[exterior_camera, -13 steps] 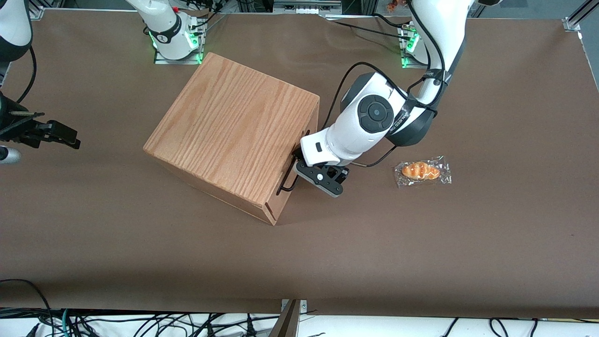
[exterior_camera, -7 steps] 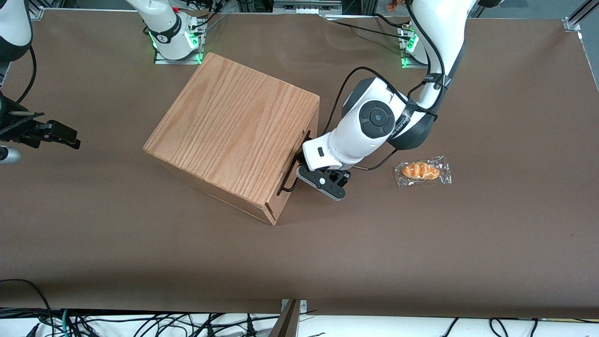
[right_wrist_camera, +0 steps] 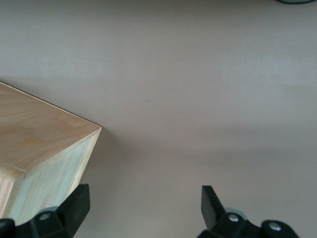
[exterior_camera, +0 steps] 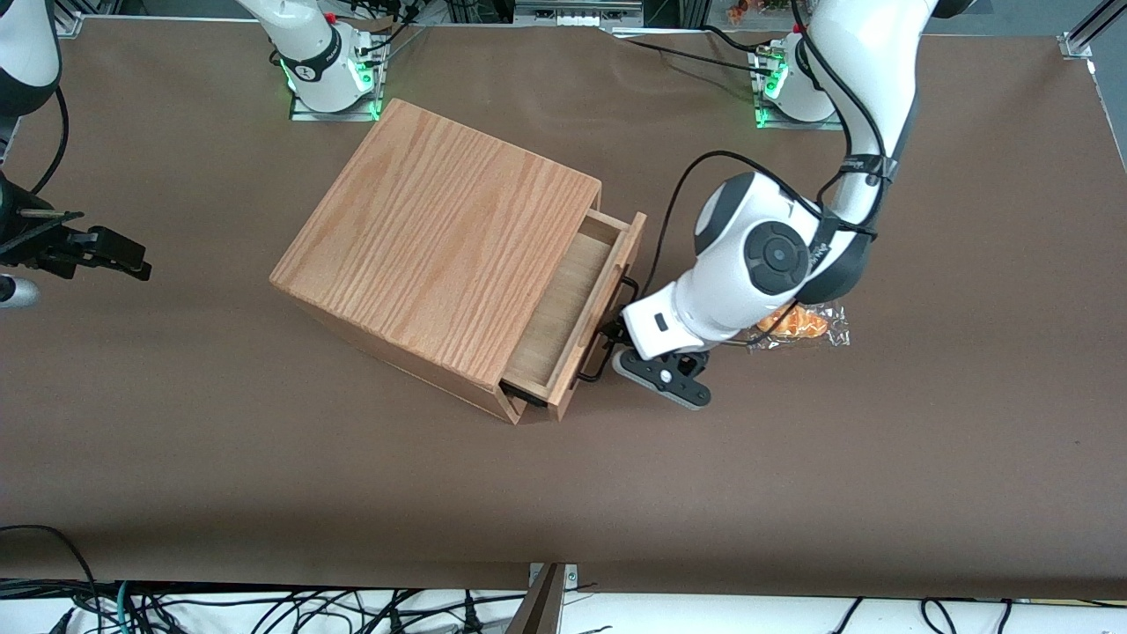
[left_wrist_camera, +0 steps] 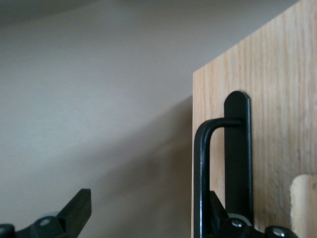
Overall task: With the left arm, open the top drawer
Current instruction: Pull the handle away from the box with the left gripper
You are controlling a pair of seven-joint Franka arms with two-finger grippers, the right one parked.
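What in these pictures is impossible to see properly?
Wrapped pastry: front view, half covered by the left arm.
Top drawer interior: front view, its inner part lies under the cabinet top.
Handle: left wrist view, cut off by the picture's edge, where the open gripper sits at it.

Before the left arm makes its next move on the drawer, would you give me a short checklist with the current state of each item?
1. Top drawer out of the cabinet: ok, partly out, with its pale inside showing.
2. Handle between the fingers of the end effector: ok, the bar runs close to one finger.
3. Handle clamped: not ok, the end effector is open in front of the drawer.
4. Drawer at full travel: cannot tell.
5. Wrapped bread clear of the left arm: cannot tell, because the wrist overlaps it in the front view.
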